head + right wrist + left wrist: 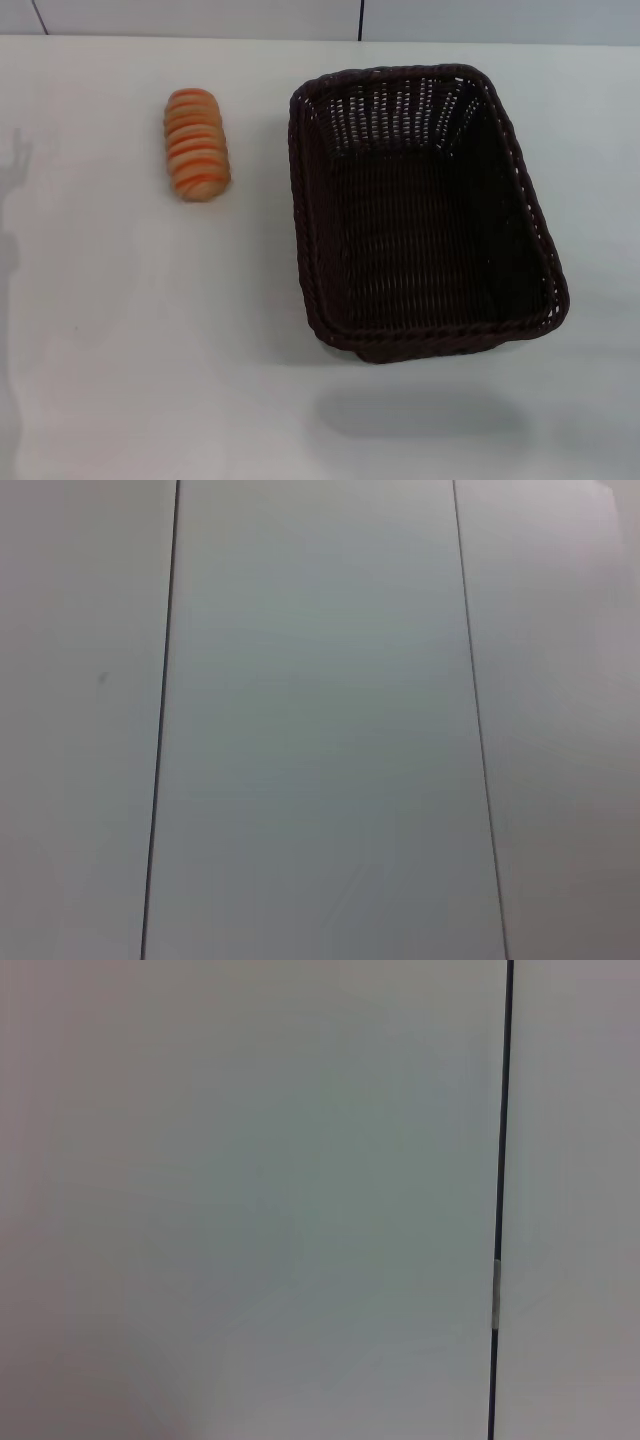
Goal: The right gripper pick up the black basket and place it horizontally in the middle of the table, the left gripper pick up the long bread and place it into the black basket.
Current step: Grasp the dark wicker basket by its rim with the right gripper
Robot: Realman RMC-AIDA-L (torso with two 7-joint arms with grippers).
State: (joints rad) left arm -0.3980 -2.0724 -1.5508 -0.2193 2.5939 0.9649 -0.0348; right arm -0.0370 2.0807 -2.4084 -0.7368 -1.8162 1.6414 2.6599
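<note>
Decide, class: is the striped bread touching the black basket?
Apart. The head view shows the bread lying to the left of the basket, with a clear strip of bare white table between them.

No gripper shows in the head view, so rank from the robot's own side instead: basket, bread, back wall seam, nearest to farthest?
1. Basket, on the right; its near rim comes closest to the robot.
2. Bread, on the left, farther back.
3. Wall seam, at the back, beyond both.
</note>
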